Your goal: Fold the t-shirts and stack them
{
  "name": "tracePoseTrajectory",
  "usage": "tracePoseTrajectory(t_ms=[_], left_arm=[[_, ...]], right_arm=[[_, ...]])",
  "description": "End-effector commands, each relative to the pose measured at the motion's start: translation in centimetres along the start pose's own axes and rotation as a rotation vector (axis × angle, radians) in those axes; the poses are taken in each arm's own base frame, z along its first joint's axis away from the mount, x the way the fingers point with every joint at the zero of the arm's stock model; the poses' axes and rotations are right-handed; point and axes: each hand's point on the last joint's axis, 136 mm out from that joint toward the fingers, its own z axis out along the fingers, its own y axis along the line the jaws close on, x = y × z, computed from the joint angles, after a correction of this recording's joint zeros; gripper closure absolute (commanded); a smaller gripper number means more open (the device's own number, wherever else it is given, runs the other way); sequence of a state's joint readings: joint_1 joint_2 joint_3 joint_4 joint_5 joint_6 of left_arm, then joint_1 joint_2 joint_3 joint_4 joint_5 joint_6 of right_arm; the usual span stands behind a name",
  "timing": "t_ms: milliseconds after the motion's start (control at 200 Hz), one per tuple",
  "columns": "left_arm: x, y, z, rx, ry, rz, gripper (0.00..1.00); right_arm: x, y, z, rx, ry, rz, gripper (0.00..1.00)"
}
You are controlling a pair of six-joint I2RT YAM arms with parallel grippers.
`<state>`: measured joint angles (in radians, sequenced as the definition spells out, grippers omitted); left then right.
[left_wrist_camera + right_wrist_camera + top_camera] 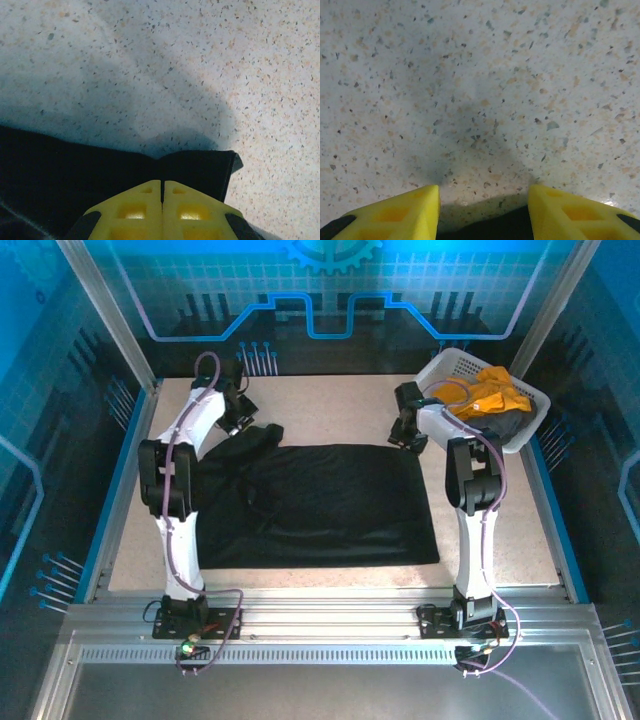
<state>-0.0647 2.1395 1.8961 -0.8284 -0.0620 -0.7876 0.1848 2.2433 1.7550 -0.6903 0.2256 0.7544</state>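
The black t-shirt [320, 505] lies spread flat on the worktop [330, 405], its near hem straight and closest to the arm bases. Everything I place from here on, I place against that shirt.

At the shirt's far left corner, where a sleeve trails out, my left claw [161, 182] has its fingers pressed together. The dark cloth creases right at the tips, so I judge it clamped on the sleeve's edge. At the shirt's far right corner my right claw [484, 190] stands with its fingers apart. A sliver of black cloth sits between them, low in the wrist view, but nothing is gripped yet.

I read the step in hand as taking both far corners for the first fold. To do it well, I should ease the right claw down and slightly toward the shirt, so both fingers straddle the hem before closing. Then I should lift both corners evenly, or the cloth will skew.

Beyond the shirt's far right corner sits the white basket [535, 400], holding the orange-yellow t-shirt [495, 390] bunched over the dark grey t-shirt [505, 425].
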Motion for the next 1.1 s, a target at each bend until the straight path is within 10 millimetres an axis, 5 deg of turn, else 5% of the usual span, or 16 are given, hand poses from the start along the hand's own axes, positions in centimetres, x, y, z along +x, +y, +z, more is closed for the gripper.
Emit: tracePoseTrajectory(t_ms=[0, 320, 700, 970, 1095], left_arm=[[-0.2, -0.7, -3.0, 0.059, -0.026, -0.011, 1.0], [1.1, 0.5, -4.9, 0.058, -0.023, -0.005, 1.0], [2.5, 1.8, -5.3, 0.052, -0.002, 0.001, 1.0], [3.2, 2.4, -5.7, 0.045, 0.005, -0.004, 1.0], [3.3, 3.2, -6.9, 0.029, -0.015, -0.009, 1.0]], right_arm=[[2.4, -1.1, 0.6, 0.087, 0.074, -0.052, 0.51], [1.9, -1.4, -2.4, 0.104, 0.022, -0.106, 0.46], [3.8, 0.2, -1.3, 0.047, 0.11, -0.276, 0.43], [4.9, -0.7, -0.3, 0.076, 0.167, -0.275, 0.51], [4.6, -0.9, -0.1, 0.083, 0.162, -0.273, 0.69]])
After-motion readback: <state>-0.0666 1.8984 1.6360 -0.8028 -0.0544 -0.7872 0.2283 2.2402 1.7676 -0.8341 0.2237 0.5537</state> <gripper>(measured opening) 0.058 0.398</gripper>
